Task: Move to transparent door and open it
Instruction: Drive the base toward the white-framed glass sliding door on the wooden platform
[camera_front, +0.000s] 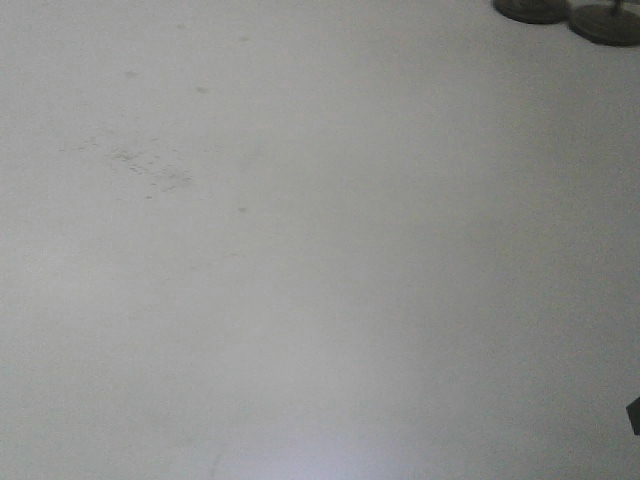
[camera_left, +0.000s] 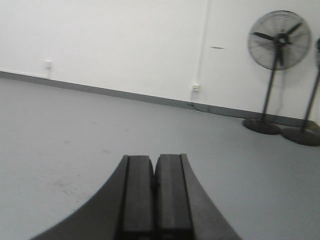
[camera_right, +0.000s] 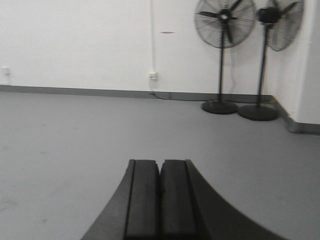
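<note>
Progress first: by our reckoning, nothing of this task is done yet. The transparent door appears in none of our three views, so we cannot say where it stands or whether it is shut. We judge that both the drive over to it and the opening itself are left to do.

Nearest to us in the left wrist view is the left gripper (camera_left: 155, 167). Its dark fingers (camera_left: 137, 195) are pressed flat together with nothing between them. It points out level and low over the floor (camera_front: 320, 300), touching nothing.

The right gripper (camera_right: 160, 170) sits in the same pose in its own view. Its fingers (camera_right: 142, 200) are closed pad to pad and empty, aimed straight ahead.

Past the fingertips we get bare grey floor. The front camera looks down on it and picks up a faint scuffed patch (camera_front: 150, 165) over on the left.

Further out on the right are two round fan bases (camera_front: 605, 22), close beside one another. They carry the pedestal fans (camera_right: 225, 22) standing at the far right by the corner.

Farthest of all is the white wall (camera_right: 75, 40), with a grey skirting (camera_right: 100, 92) along its foot. A small socket (camera_right: 153, 76) sits just above that, under a thin conduit. We see no glass, no frame and no handle anywhere on it. To our eye, the base will have to find that door before either arm has any work.
</note>
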